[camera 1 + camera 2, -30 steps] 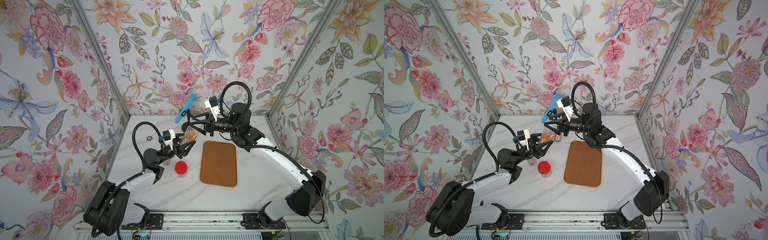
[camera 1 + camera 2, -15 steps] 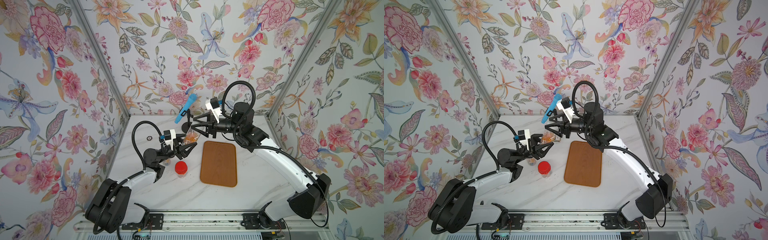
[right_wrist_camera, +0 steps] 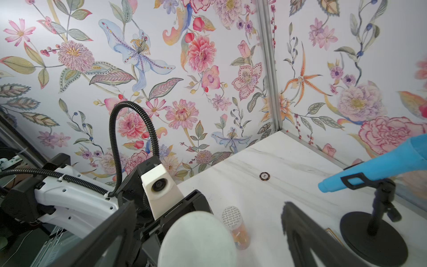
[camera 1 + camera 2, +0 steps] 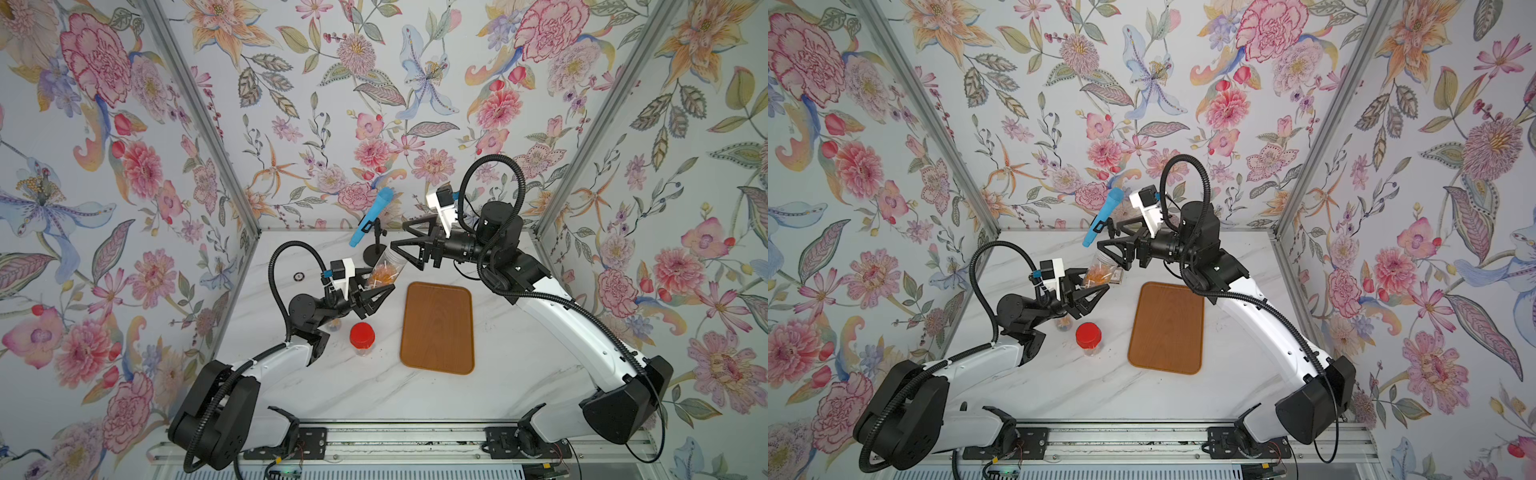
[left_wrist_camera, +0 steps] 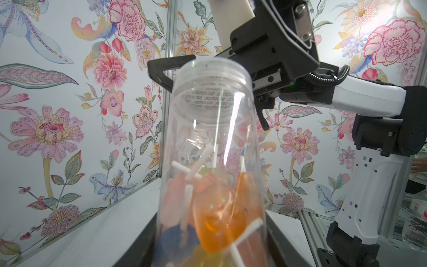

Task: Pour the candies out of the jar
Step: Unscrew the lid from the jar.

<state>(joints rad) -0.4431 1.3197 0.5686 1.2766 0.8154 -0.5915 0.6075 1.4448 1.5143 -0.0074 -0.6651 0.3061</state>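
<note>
white marble bench (image 4: 519, 374); brown wooden tray (image 4: 436, 328) lies flat on it; left gripper (image 4: 379, 283), jaws clenched on a clear jar (image 4: 384, 270), holds it tilted above the bench, just left of the tray; right gripper (image 4: 399, 236), jaws spread wide, flanks the jar's upper end; blue microphone (image 4: 372, 216) on its stand behind; red-lidded jar (image 4: 361, 338) upright nearby; candies (image 5: 217, 219) heaped in the held jar's lower end

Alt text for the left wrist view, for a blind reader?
A clear plastic jar fills the frame, with orange, pink and blue lollipops on white sticks piled at its near end. Past its threaded mouth, the black right gripper stands open, floral wallpaper behind.
</note>
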